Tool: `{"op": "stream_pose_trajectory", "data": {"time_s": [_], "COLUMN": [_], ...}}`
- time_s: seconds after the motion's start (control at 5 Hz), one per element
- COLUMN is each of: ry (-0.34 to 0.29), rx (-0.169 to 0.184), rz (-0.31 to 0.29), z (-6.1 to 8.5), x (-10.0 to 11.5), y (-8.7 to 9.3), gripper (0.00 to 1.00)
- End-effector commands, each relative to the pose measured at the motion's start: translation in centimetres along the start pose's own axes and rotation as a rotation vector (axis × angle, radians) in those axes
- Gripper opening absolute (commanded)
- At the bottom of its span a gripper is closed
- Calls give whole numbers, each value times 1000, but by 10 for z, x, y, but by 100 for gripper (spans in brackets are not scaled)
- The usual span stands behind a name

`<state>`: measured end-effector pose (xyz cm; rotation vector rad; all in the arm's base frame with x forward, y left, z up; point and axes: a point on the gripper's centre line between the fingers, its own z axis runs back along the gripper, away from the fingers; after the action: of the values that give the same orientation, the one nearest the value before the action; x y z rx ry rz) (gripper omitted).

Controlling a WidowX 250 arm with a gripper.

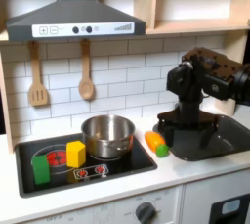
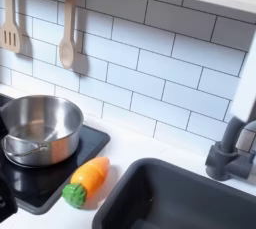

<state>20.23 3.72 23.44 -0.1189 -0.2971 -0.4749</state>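
In the first exterior view the black arm stands at the right over the dark sink (image 1: 220, 140). Its gripper (image 1: 180, 120) points down near the sink's left rim, and its dark fingers blend into the sink, so their state is unclear. Nearest to it lies a toy carrot (image 1: 156, 142), orange with a green end, on the counter between stove and sink. The carrot (image 2: 88, 180) lies just left of the sink (image 2: 190, 201) in the second exterior view. Nothing is seen in the gripper.
A steel pot (image 1: 107, 135) (image 2: 40, 128) sits on the black stove (image 1: 59, 174). A yellow block (image 1: 75, 154) and a green block (image 1: 41, 168) stand on the stove's left. A spatula (image 1: 37, 76) and wooden spoon (image 1: 86, 71) hang on the tiled wall. A grey faucet (image 2: 235, 153) rises behind the sink.
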Motion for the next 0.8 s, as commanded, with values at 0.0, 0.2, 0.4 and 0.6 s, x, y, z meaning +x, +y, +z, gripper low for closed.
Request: {"op": "stream_pose_trajectory", "data": {"time_s": [0.0,0.2,0.4,0.6], "ry": [-35,-38,-43,-68], "rx": [-21,-24,-37,80], "rz": [-104,-130,-179,-176], "z": [3,5,7,10], "x": [11,12,10,5], "y": [-15,-28,-49,-70], "gripper": [100,100,100,100]}}
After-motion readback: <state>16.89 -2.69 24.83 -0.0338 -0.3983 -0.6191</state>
